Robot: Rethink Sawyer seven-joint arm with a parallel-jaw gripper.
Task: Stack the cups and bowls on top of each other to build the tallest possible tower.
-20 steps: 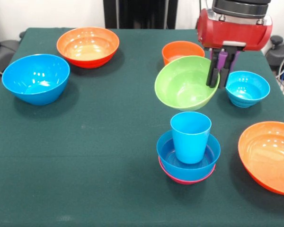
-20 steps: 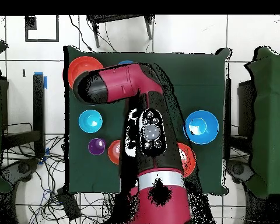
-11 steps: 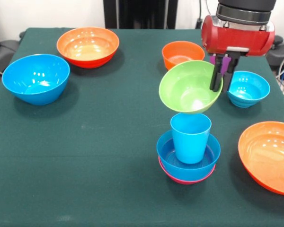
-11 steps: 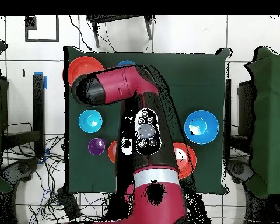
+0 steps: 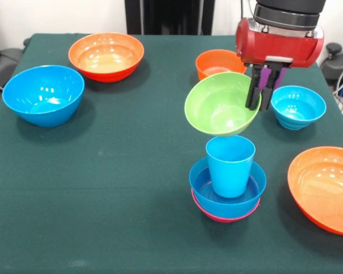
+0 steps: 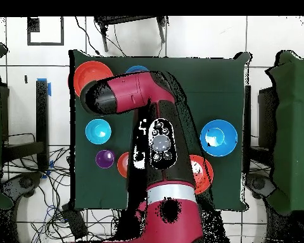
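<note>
The hand pinches the rim of a green bowl, tilted in mid-air. Directly below stands the tower: light blue cup in blue bowl on pink bowl.

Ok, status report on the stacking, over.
Gripper shut on green bowl rim, bowl in the air, tilted. Light blue cup upright in blue bowl just below. Nothing between them.

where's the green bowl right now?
Front view: the green bowl is off the table, held tilted by its rim in the gripper, just above the light blue cup on the tower, with the small orange bowl behind it.
</note>
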